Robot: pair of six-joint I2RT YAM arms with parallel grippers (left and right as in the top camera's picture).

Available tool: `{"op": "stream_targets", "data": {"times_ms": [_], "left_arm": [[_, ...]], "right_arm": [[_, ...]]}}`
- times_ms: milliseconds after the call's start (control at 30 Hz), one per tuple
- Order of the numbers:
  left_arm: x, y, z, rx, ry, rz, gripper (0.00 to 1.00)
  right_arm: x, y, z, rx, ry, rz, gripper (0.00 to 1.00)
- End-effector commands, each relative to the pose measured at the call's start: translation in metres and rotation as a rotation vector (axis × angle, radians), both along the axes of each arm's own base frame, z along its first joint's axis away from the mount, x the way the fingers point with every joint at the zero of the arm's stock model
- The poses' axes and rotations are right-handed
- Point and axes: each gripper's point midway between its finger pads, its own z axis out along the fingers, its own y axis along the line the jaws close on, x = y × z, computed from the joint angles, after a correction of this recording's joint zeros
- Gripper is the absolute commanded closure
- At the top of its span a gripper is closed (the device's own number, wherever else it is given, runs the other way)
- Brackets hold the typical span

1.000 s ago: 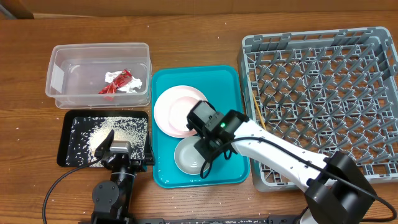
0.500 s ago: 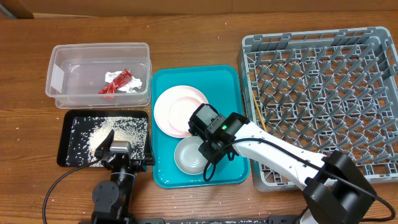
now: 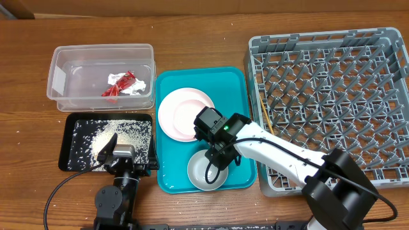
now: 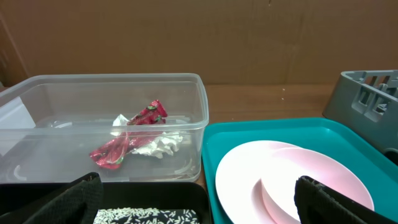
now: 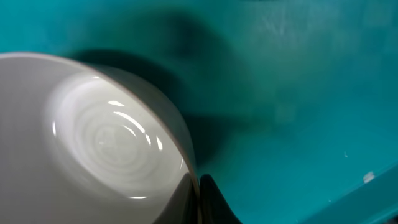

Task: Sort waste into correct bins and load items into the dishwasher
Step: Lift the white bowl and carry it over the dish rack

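My right gripper (image 3: pixel 215 158) (image 5: pixel 199 194) is shut on the rim of the white bowl (image 3: pixel 206 172) (image 5: pixel 93 143), one finger inside and one outside, over the front of the teal tray (image 3: pixel 238 83) (image 5: pixel 298 93). Behind it on the same tray lies the white plate (image 3: pixel 180 115) (image 4: pixel 280 180) with a pinkish rim. In the clear tub (image 3: pixel 61 71) (image 4: pixel 199 99) lie the red wrapper (image 3: pixel 120 85) (image 4: pixel 134 134) and the white napkin (image 3: pixel 135 90) (image 4: pixel 160 145). Grainy scraps (image 3: pixel 121 134) (image 4: pixel 140 216) fill the black tray (image 3: pixel 67 145). My left gripper (image 3: pixel 125 157) (image 4: pixel 199 211) stands open at that tray's front edge.
The grey dish rack (image 3: pixel 332 96) (image 4: pixel 370 93) takes up the right side of the table. A thin wooden chopstick (image 3: pixel 265 119) lies inside along its left wall. Stray grains dot the wood near the black tray.
The right gripper's jaws have closed on the bowl's rim. The bowl has shifted a little toward the tray's front edge. The left arm has not moved.
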Motion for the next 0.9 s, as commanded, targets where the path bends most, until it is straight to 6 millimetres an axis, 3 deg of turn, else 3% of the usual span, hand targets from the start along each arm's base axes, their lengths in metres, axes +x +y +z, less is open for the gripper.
{"op": "stream_targets", "data": {"times_ms": [0, 100, 200, 300, 433, 500, 533, 667, 767, 867], "left_arm": [[0.000, 0.005, 0.001, 0.019, -0.008, 0.021, 0.00], [0.000, 0.005, 0.001, 0.019, -0.008, 0.021, 0.00], [0.000, 0.005, 0.001, 0.019, -0.008, 0.021, 0.00], [0.000, 0.005, 0.001, 0.019, -0.008, 0.021, 0.00], [0.000, 0.005, 0.001, 0.019, -0.008, 0.021, 0.00], [0.000, 0.005, 0.001, 0.019, -0.008, 0.021, 0.00], [0.000, 0.005, 0.001, 0.019, -0.008, 0.021, 0.00], [0.000, 0.005, 0.001, 0.019, -0.008, 0.021, 0.00], [0.000, 0.005, 0.001, 0.019, -0.008, 0.021, 0.00], [0.000, 0.005, 0.001, 0.019, -0.008, 0.021, 0.00]], "right_arm": [[0.017, 0.005, 0.038, 0.035, -0.090, -0.064, 0.96], [0.035, -0.005, 0.077, 0.025, -0.215, -0.181, 0.96], [0.066, -0.038, 0.125, -0.015, -0.420, -0.412, 0.96], [0.096, -0.091, 0.172, -0.059, -0.651, -0.663, 0.96], [0.121, -0.170, 0.210, -0.153, -0.873, -0.960, 0.96], [0.128, -0.213, 0.218, -0.224, -0.936, -1.106, 0.96], [0.129, -0.225, 0.219, -0.243, -0.948, -1.148, 0.96], [0.129, -0.293, 0.211, -0.362, -0.950, -1.358, 0.96], [0.122, -0.329, 0.198, -0.437, -0.914, -1.458, 0.96], [0.117, -0.351, 0.181, -0.511, -0.871, -1.499, 0.96]]}}
